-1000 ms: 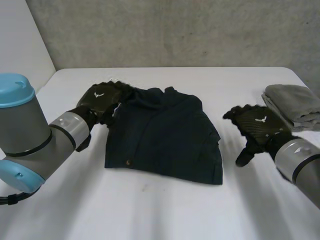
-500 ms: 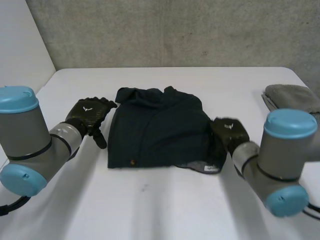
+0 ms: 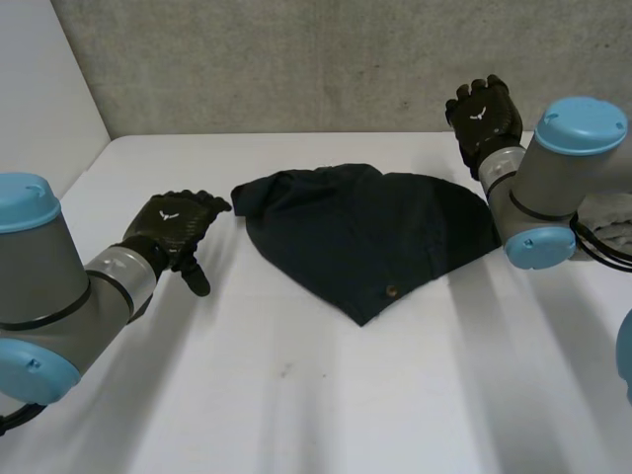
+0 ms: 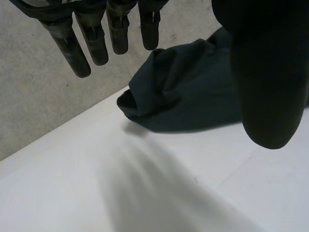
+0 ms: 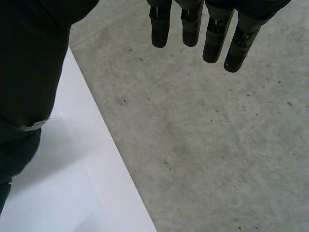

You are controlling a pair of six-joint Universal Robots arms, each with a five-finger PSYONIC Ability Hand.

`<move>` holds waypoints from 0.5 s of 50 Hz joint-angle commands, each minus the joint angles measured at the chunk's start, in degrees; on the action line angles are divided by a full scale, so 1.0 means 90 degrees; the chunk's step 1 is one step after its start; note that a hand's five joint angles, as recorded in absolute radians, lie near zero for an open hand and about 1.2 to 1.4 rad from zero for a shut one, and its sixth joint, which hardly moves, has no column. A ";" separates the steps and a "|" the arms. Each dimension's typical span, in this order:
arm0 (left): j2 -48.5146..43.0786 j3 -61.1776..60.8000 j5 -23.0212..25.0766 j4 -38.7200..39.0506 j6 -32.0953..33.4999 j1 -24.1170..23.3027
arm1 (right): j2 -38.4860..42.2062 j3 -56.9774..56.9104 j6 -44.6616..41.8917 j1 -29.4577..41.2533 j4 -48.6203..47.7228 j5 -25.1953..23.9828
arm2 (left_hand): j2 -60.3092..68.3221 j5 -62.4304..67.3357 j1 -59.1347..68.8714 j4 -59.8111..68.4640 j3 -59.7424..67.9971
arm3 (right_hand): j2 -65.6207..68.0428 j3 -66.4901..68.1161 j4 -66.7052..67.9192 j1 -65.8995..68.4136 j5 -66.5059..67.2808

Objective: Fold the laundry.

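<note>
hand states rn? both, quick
Left hand: open, fingers straight, holding nothing.
Right hand: open, fingers straight, nothing between them.

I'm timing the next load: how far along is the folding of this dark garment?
Done: little; the dark garment lies rumpled in a rough triangle on the table, with no neat fold. In hand: nothing; left hand hovers open beside it, right hand is raised open. Left: the whole fold.
</note>
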 commanded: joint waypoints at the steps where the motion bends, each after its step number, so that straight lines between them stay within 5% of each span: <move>1: -0.0184 0.0669 0.0029 0.0212 0.0050 0.0008 | -0.1459 0.1551 0.0835 0.0135 0.0221 0.0344 | 0.0143 0.0139 0.0133 0.0155 0.0105 | -0.0275 -0.0250 -0.0374 -0.0172 -0.0436; 9: -0.1374 0.2075 0.0624 0.0202 0.0109 0.0067 | -0.2447 0.2900 0.2270 0.0848 0.1206 0.0178 | 0.0161 0.0158 0.0152 0.0174 0.0124 | -0.0211 -0.0185 -0.0310 -0.0108 -0.0372; 19: -0.2937 0.3716 0.1162 0.0212 0.0128 0.0135 | -0.2195 0.3447 0.4526 0.1658 0.1638 -0.0242 | 0.0292 0.0289 0.0283 0.0305 0.0255 | -0.0275 -0.0250 -0.0374 -0.0172 -0.0436; 25: -0.3718 0.4595 0.1220 0.0222 0.0235 0.0135 | -0.1579 0.3194 0.4811 0.1981 0.1228 -0.0222 | 0.0348 0.0345 0.0339 0.0361 0.0311 | -0.0275 -0.0250 -0.0374 -0.0172 -0.0436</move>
